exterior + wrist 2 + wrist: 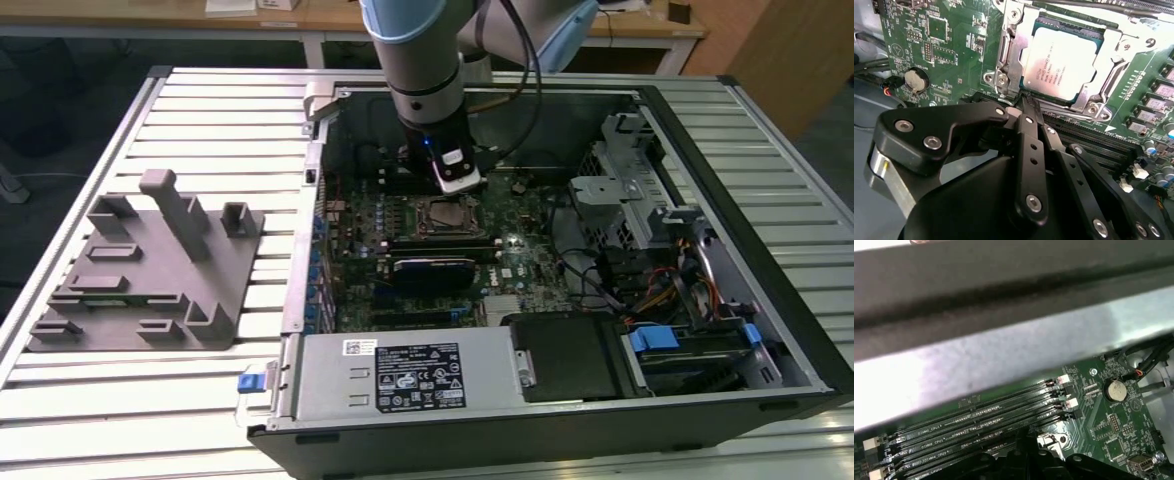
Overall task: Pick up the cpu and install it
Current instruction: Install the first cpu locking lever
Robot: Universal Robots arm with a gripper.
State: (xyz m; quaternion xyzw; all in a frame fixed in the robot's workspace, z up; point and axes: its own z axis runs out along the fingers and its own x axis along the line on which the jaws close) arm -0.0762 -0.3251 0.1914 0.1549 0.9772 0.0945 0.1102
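The cpu [1064,60], a flat square chip with a pale silvery top, lies in its metal-framed socket on the green motherboard [954,45]. In the exterior view the cpu [445,215] sits in the middle of the open computer case, just below my gripper [458,186]. In the second wrist view my gripper [1026,100] is shut, its black fingers pressed together with nothing between them. The fingertips are at the socket frame's edge, beside the cpu rather than on it.
Memory slots [979,415] and a coin battery [1114,389] lie near the socket. The case wall [320,130], a power supply [400,375] and a drive cage [627,190] ring the board. A grey fixture with upright posts [147,270] stands on the slatted table at the exterior view's left.
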